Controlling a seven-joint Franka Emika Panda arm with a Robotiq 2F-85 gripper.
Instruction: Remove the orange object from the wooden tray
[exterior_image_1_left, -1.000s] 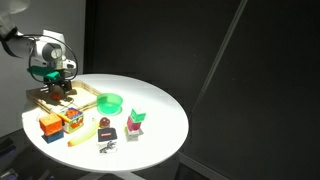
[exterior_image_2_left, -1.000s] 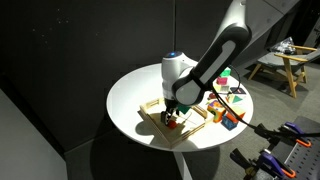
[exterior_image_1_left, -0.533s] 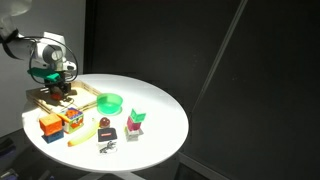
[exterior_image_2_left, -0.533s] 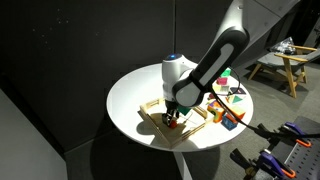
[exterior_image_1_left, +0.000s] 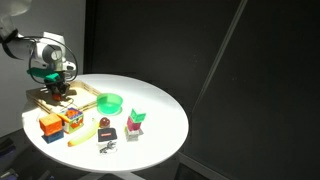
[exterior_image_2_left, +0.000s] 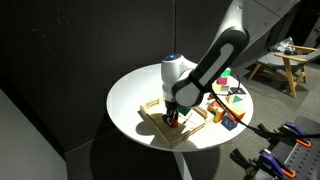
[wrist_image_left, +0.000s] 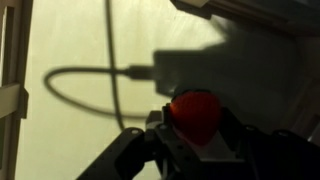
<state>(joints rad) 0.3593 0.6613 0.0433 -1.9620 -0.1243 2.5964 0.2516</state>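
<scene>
The orange object (wrist_image_left: 193, 115), rounded and reddish-orange, sits between my gripper's fingers in the wrist view. My gripper (wrist_image_left: 192, 140) is shut on it, with a dark finger pressing each side. In both exterior views the gripper (exterior_image_1_left: 62, 92) (exterior_image_2_left: 174, 116) reaches down into the wooden tray (exterior_image_1_left: 88, 98) (exterior_image_2_left: 157, 126) at the edge of the round white table. A sliver of the orange object (exterior_image_2_left: 172, 122) shows under the fingers. The tray's pale floor (wrist_image_left: 70, 60) fills the wrist view, with the arm's shadow across it.
A green bowl (exterior_image_1_left: 110, 102) stands just beside the tray. Coloured blocks (exterior_image_1_left: 50, 125) (exterior_image_1_left: 71, 117), a yellow piece (exterior_image_1_left: 85, 135), a dark red piece (exterior_image_1_left: 106, 128) and a red-green block (exterior_image_1_left: 136, 122) lie near the table's front. The table edge (exterior_image_2_left: 130, 125) is close to the tray.
The jaws have closed from open onto the orange object. The arm has stayed in place over the tray.
</scene>
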